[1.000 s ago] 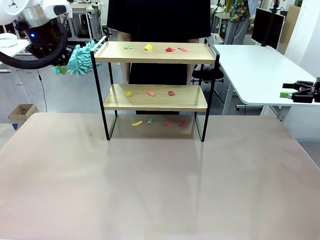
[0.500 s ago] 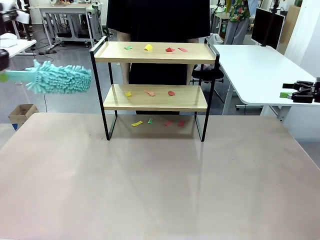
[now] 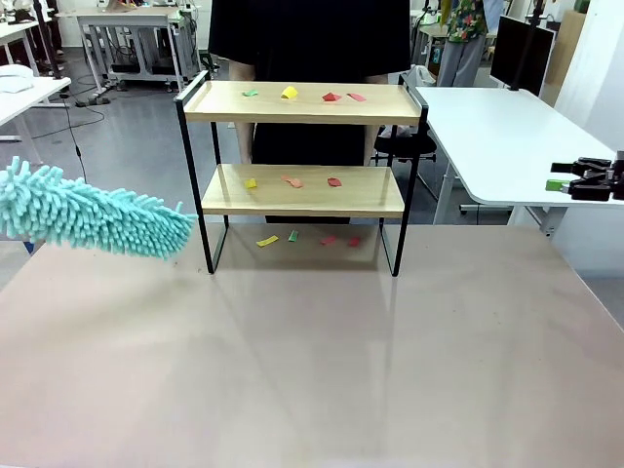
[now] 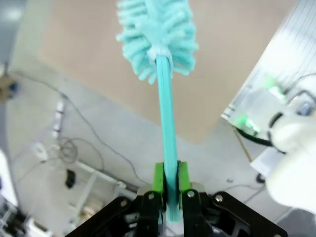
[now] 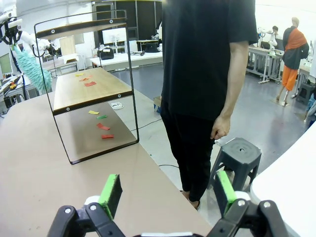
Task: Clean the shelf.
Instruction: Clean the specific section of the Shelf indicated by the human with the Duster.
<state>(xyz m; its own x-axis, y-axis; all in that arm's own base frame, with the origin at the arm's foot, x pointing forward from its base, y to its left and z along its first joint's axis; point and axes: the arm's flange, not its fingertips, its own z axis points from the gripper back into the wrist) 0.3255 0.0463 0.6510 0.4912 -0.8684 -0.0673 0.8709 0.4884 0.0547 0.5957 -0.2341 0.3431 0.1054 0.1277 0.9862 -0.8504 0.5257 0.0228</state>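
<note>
Beige counter [image 3: 312, 370] runs from the near edge to the far side. Over its left edge the left pincer [image 4: 170, 185] is clamped on a teal duster [image 3: 93, 219], whose head ends just left of the shelf [image 3: 302, 109]. Right pincer [image 5: 168, 190] gapes wide, well to the shelf's right. Scraps [image 3: 290, 93] lie on both boards and underneath. Behind stands a person [image 3: 312, 39].

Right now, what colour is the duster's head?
Turquoise: the duster shows best in the left wrist view.

Grey floor [image 3: 127, 166], white side table [image 3: 487, 136] (right), dark stool [image 5: 239, 150]
</note>
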